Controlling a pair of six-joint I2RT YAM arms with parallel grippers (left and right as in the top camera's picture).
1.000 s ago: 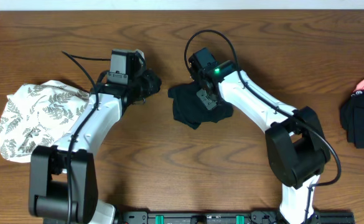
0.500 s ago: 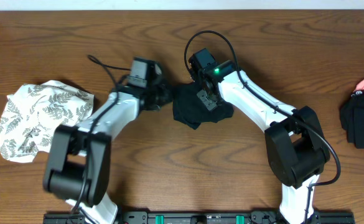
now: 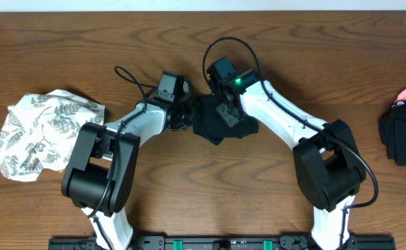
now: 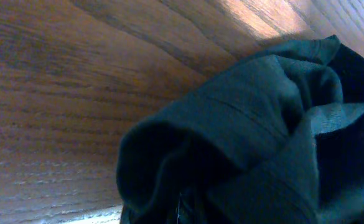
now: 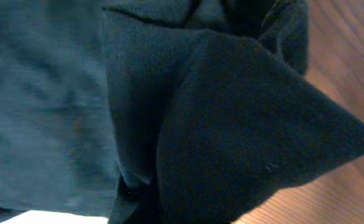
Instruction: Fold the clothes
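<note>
The left tool [image 3: 186, 115] has swung away from the white leaf-print cloth [image 3: 39, 132] and now meets the cloth-facing edge of the black shirt [image 3: 211, 129]. The shirt lies crumpled on the bench [image 3: 189, 187], well apart from that cloth. A shirt fold crowds the left wrist view, but I cannot tell whether the jaws have closed on it. The right tool [image 3: 227, 113], on the shirt's part farther from the cloth, stays clamped on bunched fabric. With both tools at the shirt, spreading it flat looks next.
</note>
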